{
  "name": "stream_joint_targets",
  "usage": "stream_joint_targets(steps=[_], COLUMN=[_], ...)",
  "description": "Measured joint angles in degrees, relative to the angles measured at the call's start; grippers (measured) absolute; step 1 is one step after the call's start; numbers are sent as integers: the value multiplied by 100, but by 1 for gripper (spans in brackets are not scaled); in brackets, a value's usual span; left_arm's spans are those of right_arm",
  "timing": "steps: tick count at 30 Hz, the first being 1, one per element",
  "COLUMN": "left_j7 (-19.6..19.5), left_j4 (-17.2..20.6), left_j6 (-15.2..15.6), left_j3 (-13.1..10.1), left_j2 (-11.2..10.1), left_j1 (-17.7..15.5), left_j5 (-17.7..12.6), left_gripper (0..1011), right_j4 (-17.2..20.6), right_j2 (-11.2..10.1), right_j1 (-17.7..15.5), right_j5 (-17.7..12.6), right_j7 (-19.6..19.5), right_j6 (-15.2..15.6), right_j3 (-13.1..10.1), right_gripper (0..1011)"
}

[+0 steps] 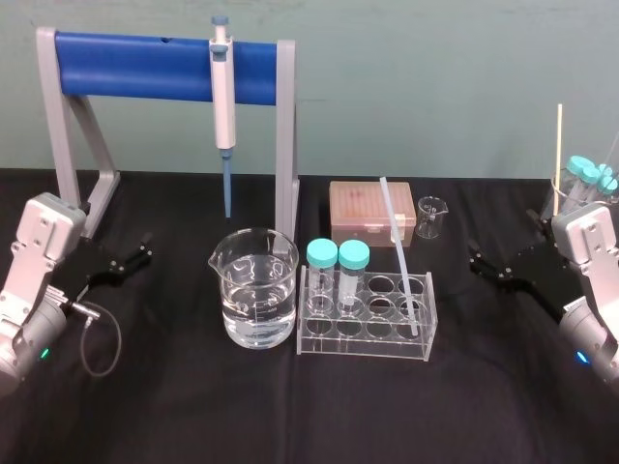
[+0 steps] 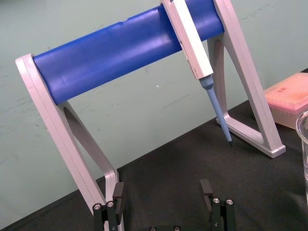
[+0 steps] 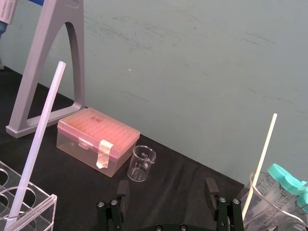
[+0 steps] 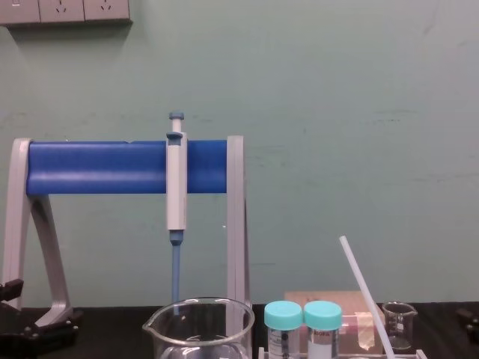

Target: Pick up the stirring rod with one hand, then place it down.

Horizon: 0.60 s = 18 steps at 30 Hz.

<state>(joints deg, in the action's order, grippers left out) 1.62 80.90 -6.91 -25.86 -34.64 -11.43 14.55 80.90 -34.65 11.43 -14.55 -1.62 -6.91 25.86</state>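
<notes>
With the stirring rod (image 1: 399, 253) leaning in the rack (image 1: 368, 340) just to its left, the right gripper (image 1: 488, 266) is hanging wide open and empty and is probably best closing squarely on the rod's bare upper stretch, while the left gripper (image 1: 131, 259) is idling open and empty.

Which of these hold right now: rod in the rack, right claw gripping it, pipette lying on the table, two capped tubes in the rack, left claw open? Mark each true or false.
The stirring rod leans tilted in the test tube rack. True.
The right claw is shut on the rod. False: it is open and apart from the rod, off to the rack's right.
The pipette lies on the table. False: it hangs on the blue stand.
Two teal-capped tubes stand in the rack. True.
The left claw is open and holds nothing. True.
</notes>
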Motion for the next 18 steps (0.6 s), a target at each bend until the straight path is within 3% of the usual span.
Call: stream_joint_targets(steps=[18], left_j7=[0], left_j4=[0], left_j6=[0], left_j3=[0], left_j2=[0], left_j1=[0], left_j5=[0], left_gripper=[1000], right_j4=[0], right_j2=[0], right_j1=[0], right_j5=[0], right_j7=[0], right_j6=[0], right_j3=[0], right_gripper=[1003])
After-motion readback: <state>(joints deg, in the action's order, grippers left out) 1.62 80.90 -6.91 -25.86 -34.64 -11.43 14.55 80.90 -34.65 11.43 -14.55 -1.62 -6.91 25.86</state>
